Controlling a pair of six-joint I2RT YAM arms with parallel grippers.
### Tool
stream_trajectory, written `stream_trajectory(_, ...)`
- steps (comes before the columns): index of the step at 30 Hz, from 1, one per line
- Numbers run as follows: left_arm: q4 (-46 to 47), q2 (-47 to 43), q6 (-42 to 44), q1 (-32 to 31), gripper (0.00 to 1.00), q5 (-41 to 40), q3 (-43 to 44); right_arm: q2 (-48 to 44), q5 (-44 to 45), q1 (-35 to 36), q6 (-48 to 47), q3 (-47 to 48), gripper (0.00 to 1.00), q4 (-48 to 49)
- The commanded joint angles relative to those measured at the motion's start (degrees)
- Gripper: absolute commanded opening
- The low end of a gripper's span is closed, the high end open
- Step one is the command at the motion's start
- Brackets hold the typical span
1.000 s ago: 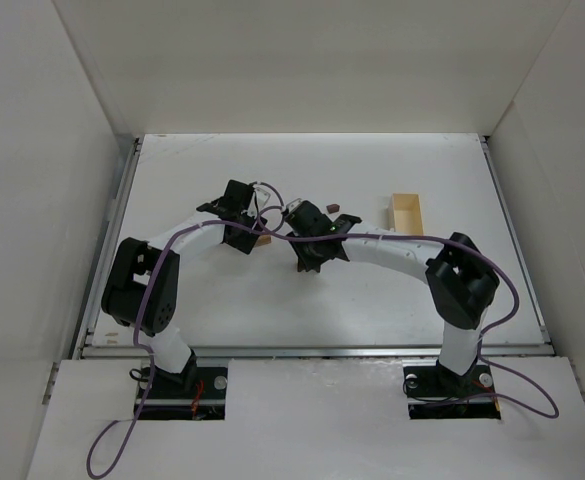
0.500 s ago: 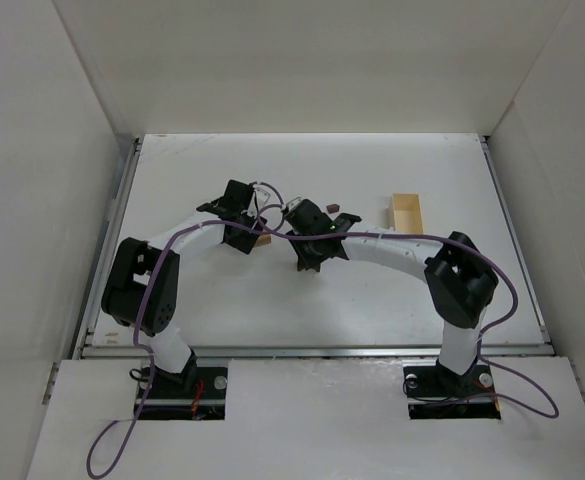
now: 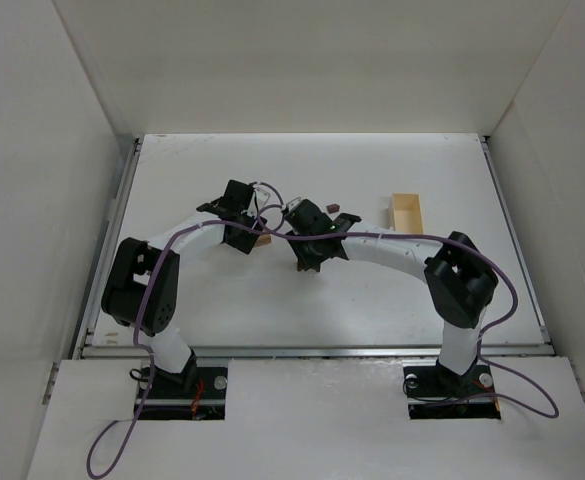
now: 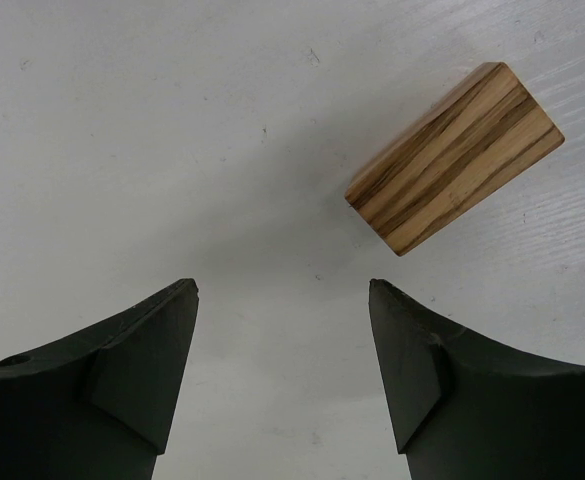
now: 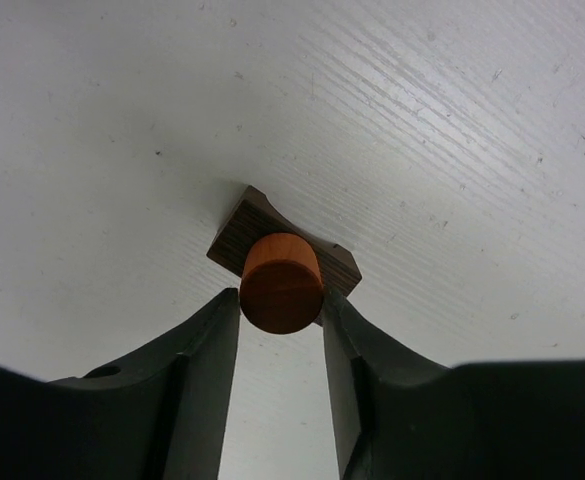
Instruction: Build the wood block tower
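My right gripper (image 5: 280, 300) is opening around a small orange wooden cylinder (image 5: 281, 280), with a finger against each of its sides. The cylinder sits over a dark brown block (image 5: 344, 268) lying on the table; I cannot tell whether they touch. In the top view this gripper (image 3: 317, 213) is mid-table beside the dark block (image 3: 334, 208). My left gripper (image 4: 282, 290) is open and empty, just above the table. A striped tan block (image 4: 454, 156) lies ahead of it to the right, apart from the fingers. In the top view the left gripper (image 3: 255, 230) is close to the tan block (image 3: 262, 241).
A pale cream open-topped box (image 3: 406, 212) stands to the right of the grippers. The two wrists are close together mid-table, with purple cables looping over them. White walls enclose the table on the left, back and right.
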Motion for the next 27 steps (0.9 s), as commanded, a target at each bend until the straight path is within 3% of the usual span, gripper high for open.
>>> stream_trajectory(1,1.2,-1.7,0.1,0.2,0.66,0.1,-0.4,0.3,-0.3,-0.6,-0.3,0.5,0.47,-0.7)
stream_trajectory(4,1.2,-1.7,0.1,0.2,0.66,0.1,-0.4,0.3,-0.3,-0.6,-0.3,0.5,0.58,-0.7)
stream_trajectory(7,1.2,-1.7,0.1,0.2,0.68,0.1,-0.4,-0.2,-0.3,-0.6,-0.3,0.5,0.63,-1.2)
stream_trajectory(14,1.2,-1.2,0.6,0.2,0.68,1.4,0.2,-2.0,-0.3,-0.6,-0.3,1.6,0.67,-1.3)
stream_trajectory(23,0.0,1.7,8.5,0.2,0.76,14.2,5.3,-17.3,-4.2,-0.6,-2.1,-0.3,0.74,-1.9)
stream_trajectory(27,0.6,4.2,13.2,0.2,0.76,14.9,7.6,-24.5,-5.4,-0.6,-3.9,-3.4,0.76,-1.9)
